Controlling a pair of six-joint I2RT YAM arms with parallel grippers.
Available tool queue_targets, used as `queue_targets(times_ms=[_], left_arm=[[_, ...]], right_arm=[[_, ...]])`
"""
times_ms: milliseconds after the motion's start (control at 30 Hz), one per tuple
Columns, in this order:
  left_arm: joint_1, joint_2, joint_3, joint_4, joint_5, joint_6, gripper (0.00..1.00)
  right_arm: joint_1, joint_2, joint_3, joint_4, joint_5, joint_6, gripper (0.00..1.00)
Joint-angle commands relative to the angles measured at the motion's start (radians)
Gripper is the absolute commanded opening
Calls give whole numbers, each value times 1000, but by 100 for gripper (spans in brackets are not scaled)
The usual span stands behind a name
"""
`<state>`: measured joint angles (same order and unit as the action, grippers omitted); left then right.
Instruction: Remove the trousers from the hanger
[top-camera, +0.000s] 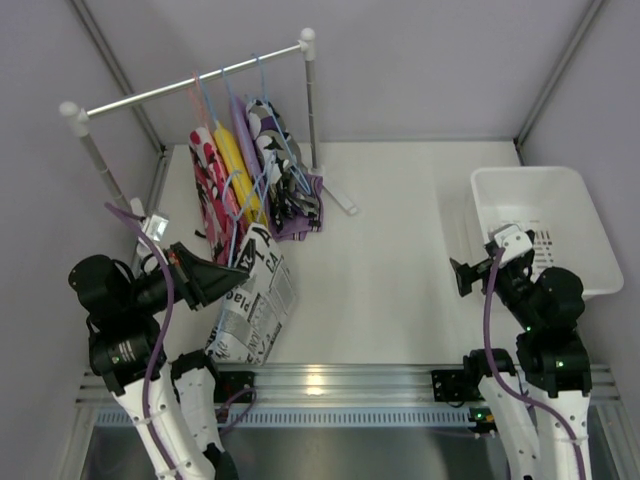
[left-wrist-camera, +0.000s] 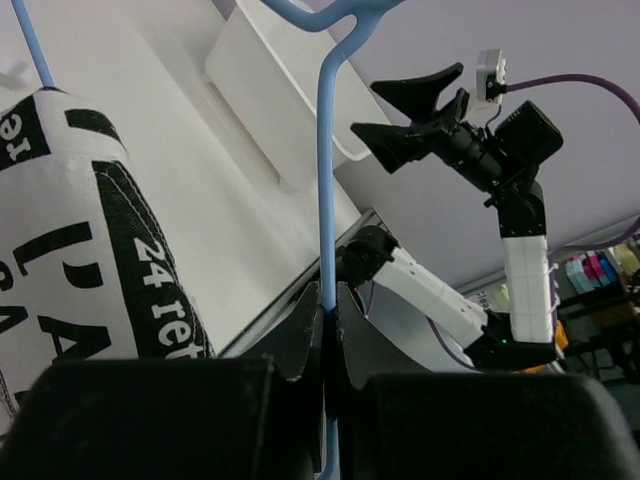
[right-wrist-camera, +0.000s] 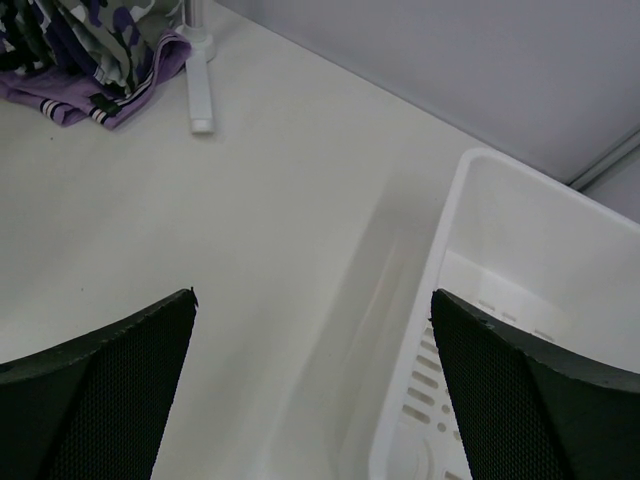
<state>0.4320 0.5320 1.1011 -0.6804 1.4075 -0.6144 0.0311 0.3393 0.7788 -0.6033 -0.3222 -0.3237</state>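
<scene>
Presently the left gripper (left-wrist-camera: 328, 300) is at the near left of the table (top-camera: 400, 250), jaws pressed narrow onto the thin wire of a light blue hanger (left-wrist-camera: 326, 180). In the left wrist view the wire runs straight up from between the two fingertips. The black-and-white printed trousers (top-camera: 255, 300) are on this hanger. They hang just right of the gripper and reach down toward the near edge of the table. Large black letters and the number 24 show on the cloth in the wrist view, and a second strand of blue wire meets the top of the cloth. Whether the hanger's top end touches the other clothes cannot be told. At the far left stands a rack with a silver rail (top-camera: 190, 85) between two white-capped posts. On it hang, left to right, red-pink blotched trousers (top-camera: 208, 180), yellow trousers (top-camera: 232, 160), and black-and-white spotted trousers (top-camera: 268, 125), each on a hanger. Purple cloth (top-camera: 300, 215) also hangs from the rack, between the yellow and the spotted trousers, its hem beside the right post. The right gripper (right-wrist-camera: 312, 295) is at the near right, raised above the table, fingers spread wide with nothing between them. A white basket (top-camera: 530, 200) sits at the far right, just beside that gripper. Its far left corner shows in the right wrist view, with slots in its floor.
</scene>
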Motion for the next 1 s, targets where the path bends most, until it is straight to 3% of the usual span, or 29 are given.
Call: queue_targets(times_ms=[0, 100, 333, 533, 667, 900, 967], left_arm=[[2, 23, 53, -224, 266, 168, 0], [-38, 10, 19, -191, 265, 105, 0], [-44, 14, 95, -246, 266, 157, 0], [-6, 117, 215, -481, 263, 413, 0], [33, 230, 256, -377, 262, 355, 0], [25, 522, 607, -813, 265, 767, 0], [19, 571, 667, -812, 263, 760, 0]], right_arm=[[-7, -22, -9, 13, -3, 31, 99], [-7, -28, -19, 14, -2, 43, 100], [-7, -26, -32, 23, 11, 51, 100], [-8, -6, -35, 43, 15, 66, 100], [-7, 18, -27, 57, 20, 77, 99], [-7, 44, -23, 69, 37, 91, 99], [-7, 46, -23, 68, 41, 89, 99]])
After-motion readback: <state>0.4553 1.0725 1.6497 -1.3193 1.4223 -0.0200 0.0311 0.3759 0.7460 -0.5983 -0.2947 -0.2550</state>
